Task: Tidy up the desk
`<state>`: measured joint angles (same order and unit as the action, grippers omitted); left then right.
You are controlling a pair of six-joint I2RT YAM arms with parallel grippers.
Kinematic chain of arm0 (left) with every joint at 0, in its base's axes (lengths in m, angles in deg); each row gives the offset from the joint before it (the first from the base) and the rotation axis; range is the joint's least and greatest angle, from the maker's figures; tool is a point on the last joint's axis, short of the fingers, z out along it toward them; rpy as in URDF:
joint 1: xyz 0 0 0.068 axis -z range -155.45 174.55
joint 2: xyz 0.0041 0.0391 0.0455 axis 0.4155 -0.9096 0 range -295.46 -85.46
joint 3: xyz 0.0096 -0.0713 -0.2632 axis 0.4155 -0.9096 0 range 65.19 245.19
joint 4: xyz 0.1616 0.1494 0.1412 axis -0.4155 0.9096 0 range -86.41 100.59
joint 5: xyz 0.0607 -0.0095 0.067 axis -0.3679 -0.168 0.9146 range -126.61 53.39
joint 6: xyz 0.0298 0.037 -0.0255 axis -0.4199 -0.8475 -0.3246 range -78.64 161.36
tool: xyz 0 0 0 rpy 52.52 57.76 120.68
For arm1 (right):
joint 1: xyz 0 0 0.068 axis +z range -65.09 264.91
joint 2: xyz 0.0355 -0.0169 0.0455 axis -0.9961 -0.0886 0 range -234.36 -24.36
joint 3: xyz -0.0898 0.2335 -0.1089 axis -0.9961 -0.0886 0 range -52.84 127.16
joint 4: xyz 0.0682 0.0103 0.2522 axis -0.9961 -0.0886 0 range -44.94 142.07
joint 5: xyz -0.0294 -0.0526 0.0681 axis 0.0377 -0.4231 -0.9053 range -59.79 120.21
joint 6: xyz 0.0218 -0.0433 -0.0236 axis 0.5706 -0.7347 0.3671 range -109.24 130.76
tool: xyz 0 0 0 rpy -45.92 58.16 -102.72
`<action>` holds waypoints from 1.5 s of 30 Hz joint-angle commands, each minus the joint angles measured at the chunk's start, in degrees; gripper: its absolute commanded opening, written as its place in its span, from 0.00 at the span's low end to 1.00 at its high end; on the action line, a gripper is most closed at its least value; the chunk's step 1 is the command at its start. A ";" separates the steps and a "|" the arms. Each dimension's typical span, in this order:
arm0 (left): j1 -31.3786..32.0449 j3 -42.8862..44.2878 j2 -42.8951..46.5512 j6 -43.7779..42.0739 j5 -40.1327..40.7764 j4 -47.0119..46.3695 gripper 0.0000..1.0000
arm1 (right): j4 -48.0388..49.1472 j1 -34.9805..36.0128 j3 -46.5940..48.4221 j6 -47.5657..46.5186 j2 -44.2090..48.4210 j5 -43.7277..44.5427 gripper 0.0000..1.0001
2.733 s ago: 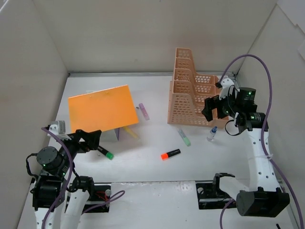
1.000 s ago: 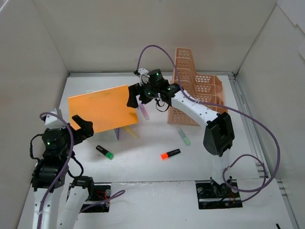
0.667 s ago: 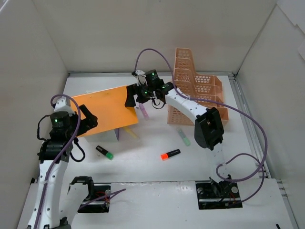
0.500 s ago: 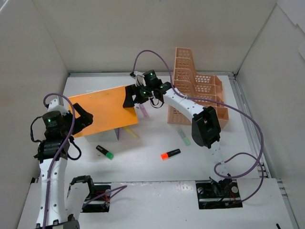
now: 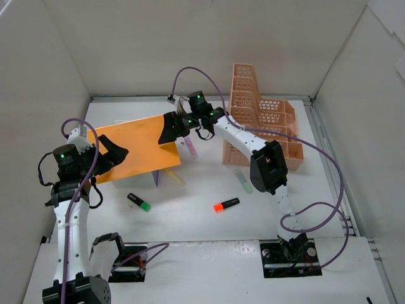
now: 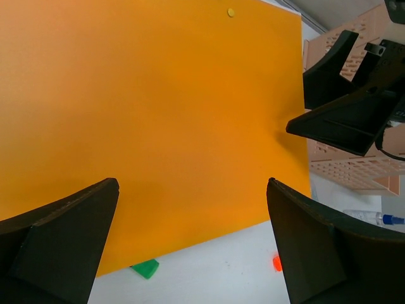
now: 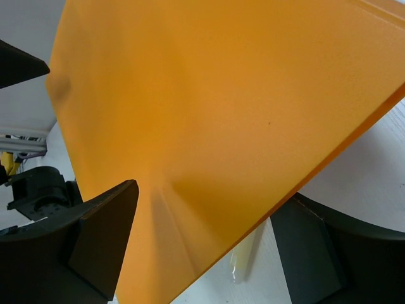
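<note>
Leftmost, the left gripper (image 5: 116,154) hovers with its fingers spread wide over the near-left part of the orange board (image 5: 136,144). The board lies tilted toward the far-left corner of the desk (image 5: 196,190), the white top under everything (its prop shows beneath the front edge). A green-capped black marker (image 5: 139,202) lies near the board's front edge. The right gripper (image 5: 169,131) straddles the board's right edge, jaws apart. Farther right are a pink highlighter (image 5: 190,147), an orange-capped marker (image 5: 226,204) and a peach mesh file rack (image 5: 256,120).
</note>
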<state>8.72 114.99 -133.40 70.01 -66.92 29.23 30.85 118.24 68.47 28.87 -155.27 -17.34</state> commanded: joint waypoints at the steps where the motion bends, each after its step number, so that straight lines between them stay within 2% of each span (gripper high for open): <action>1: -0.42 -0.14 -1.97 -1.13 -4.67 -5.17 1.00 | 3.54 -0.01 3.22 0.44 0.40 -3.95 0.78; 2: -0.42 -0.40 -2.24 -1.22 -4.94 -5.00 0.99 | 3.63 -0.01 3.31 0.61 0.22 -4.65 0.75; 5: -0.42 -1.11 -2.94 -1.66 -5.29 -4.73 0.99 | 4.77 -0.27 3.66 0.88 -0.31 -5.71 0.73; 24: 0.71 -1.64 -10.15 -4.04 -5.91 -2.89 0.94 | 10.93 -0.36 3.75 6.32 -4.00 -8.00 0.73; 27: 1.25 -1.55 -10.77 -3.86 -5.29 -3.06 0.93 | 12.16 -0.27 3.84 7.64 -4.00 -8.70 0.67; 28: 1.25 -1.64 -10.77 -3.68 -5.38 -3.32 0.93 | 12.68 -0.36 3.84 7.82 -4.09 -9.14 0.62; 30: 1.25 -1.81 -10.86 -3.60 -5.38 -3.41 0.93 | 13.91 -0.36 3.49 8.87 -3.91 -9.58 0.57; 36: 1.25 -1.81 -10.77 -3.77 -5.29 -3.24 0.93 | 19.62 -0.54 1.82 13.26 -2.77 -14.32 0.26; 37: 1.25 -1.90 -10.77 -3.68 -5.47 -3.24 0.93 | 20.24 -0.54 1.56 13.53 -2.60 -14.76 0.16; 39: 1.25 -1.99 -10.68 -3.68 -5.64 -3.32 0.93 | 20.86 -0.80 1.20 14.32 -1.89 -14.94 0.01; 45: 1.25 2.22 -7.44 -3.07 -6.96 -3.24 0.97 | 24.82 -2.91 0.76 15.64 1.27 -16.70 0.00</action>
<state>9.61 113.72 -142.08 67.30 -73.96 23.38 49.13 116.51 69.33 45.33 -160.60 -31.72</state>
